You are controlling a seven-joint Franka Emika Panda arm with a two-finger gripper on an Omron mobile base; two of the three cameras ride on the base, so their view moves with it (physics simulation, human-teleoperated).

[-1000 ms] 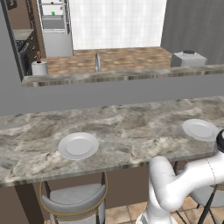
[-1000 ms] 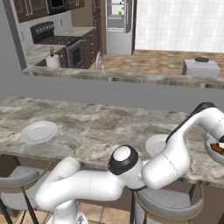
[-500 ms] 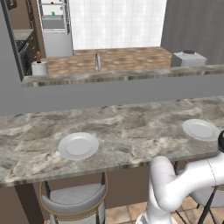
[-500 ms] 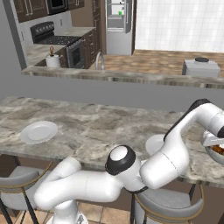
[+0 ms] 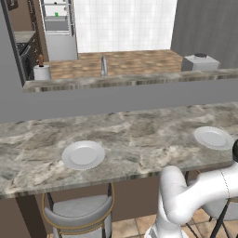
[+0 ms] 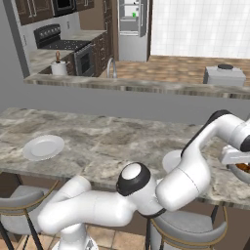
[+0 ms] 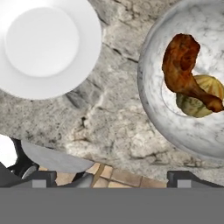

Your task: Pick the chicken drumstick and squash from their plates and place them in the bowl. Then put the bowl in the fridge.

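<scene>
The hand view looks down on the off-white bowl (image 7: 151,81), which holds the reddish-brown chicken drumstick (image 7: 183,64) lying over the yellow-green squash (image 7: 197,104). An empty white plate (image 7: 43,43) lies beside the bowl on the marble counter. My gripper (image 7: 116,178) hovers over the counter's front edge, open, nothing between its fingertips (image 7: 43,177). From the right base the bowl (image 6: 242,169) sits at the far right under my hand, with one plate (image 6: 172,158) behind the arm and another plate (image 6: 44,146) at the left. The fridge (image 6: 132,19) stands open across the kitchen.
Bar stools (image 5: 79,214) (image 6: 190,229) stand under the counter's front edge. Behind the counter rises a grey half-wall, then a far counter with a faucet (image 5: 104,65), a paper-towel roll (image 5: 41,72) and a toaster (image 5: 200,62). A black stove (image 6: 63,46) stands left of the fridge.
The arm's upper links have shifted slightly left while the hand stays over the bowl. The gripper has stayed open. Plates and bowl have not moved.
</scene>
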